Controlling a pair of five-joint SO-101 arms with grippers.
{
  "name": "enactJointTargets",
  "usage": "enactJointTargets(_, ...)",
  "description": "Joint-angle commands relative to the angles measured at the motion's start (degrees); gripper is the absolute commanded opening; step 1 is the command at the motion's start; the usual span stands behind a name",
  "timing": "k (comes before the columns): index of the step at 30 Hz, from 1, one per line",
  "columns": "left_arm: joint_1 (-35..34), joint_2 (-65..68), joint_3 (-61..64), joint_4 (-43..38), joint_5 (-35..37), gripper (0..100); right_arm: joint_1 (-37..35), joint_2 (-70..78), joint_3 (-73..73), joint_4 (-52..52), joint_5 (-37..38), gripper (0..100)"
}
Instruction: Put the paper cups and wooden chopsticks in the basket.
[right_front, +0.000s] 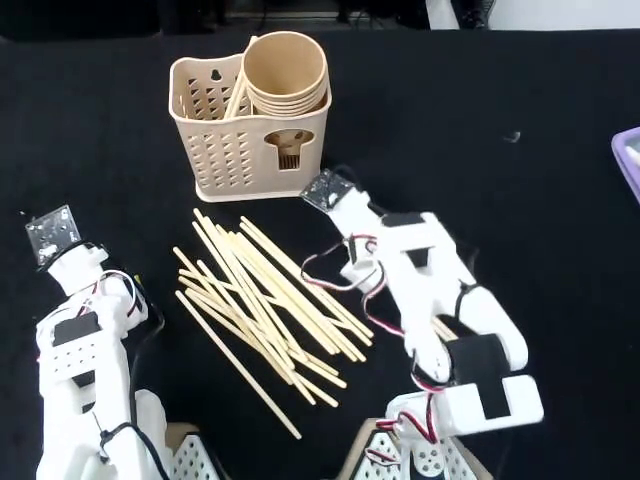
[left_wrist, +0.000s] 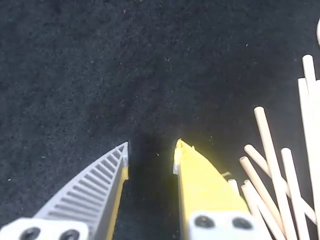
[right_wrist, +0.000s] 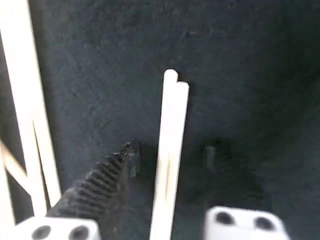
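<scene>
A beige basket (right_front: 215, 145) stands at the back of the black table. A stack of paper cups (right_front: 287, 72) sits in its right half, with a couple of chopsticks leaning beside them. Several wooden chopsticks (right_front: 265, 300) lie in a loose pile in front of the basket. My right arm (right_front: 430, 285) hangs over the pile's right edge. Its gripper (right_wrist: 170, 150) is open, with two chopsticks (right_wrist: 171, 115) lying between the fingers on the cloth. My left arm (right_front: 85, 335) stays left of the pile. Its gripper (left_wrist: 151, 147) is open over bare cloth, with chopstick ends (left_wrist: 270, 155) just beside it.
A purple container's edge (right_front: 628, 160) shows at the far right of the table. A tiny speck (right_front: 512, 136) lies on the cloth right of the basket. More chopsticks (right_wrist: 22, 100) lie beside the right gripper.
</scene>
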Motion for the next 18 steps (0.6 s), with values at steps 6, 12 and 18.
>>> enactJointTargets(6,0.5,-1.2,-0.5,0.3,-0.6,15,2.1,-2.3,-1.4,9.1,5.2,1.0)
enactJointTargets(12,0.6,-1.2,-0.5,0.1,-0.6,15,5.6,-19.7,-1.4,15.1,2.5,1.1)
enactJointTargets(18,0.6,-1.2,-0.5,-0.1,-0.6,15,-0.7,-44.0,-8.2,23.0,-5.9,1.1)
